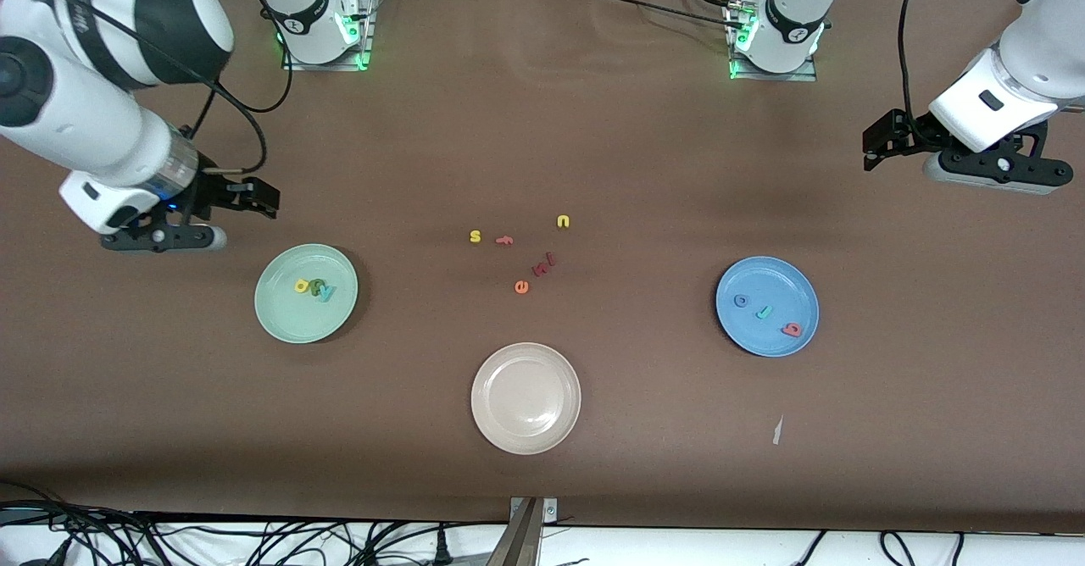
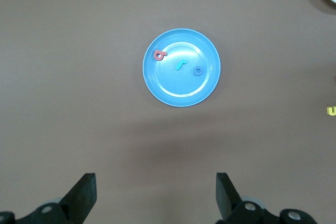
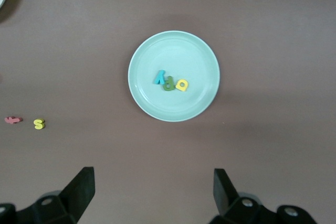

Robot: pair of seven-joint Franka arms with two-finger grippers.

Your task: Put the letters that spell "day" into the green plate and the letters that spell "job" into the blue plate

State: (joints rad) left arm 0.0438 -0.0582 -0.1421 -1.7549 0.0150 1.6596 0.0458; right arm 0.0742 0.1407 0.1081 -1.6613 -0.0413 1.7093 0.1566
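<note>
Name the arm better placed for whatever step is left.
Neither; nothing seems left. The "day" letters lie in the green plate, "job" letters in the blue plate. Left gripper and right gripper hang open, empty.

We see the brown tabletop (image 1: 542, 125) evenly and brightly lit from overhead, with soft, faint shadows beside the beige plate (image 1: 525, 397) and under both arms. Mild glare sits on the blue plate (image 2: 181, 67). Both wrist views are sharp at centre, their near edges dark and slightly soft.
</note>
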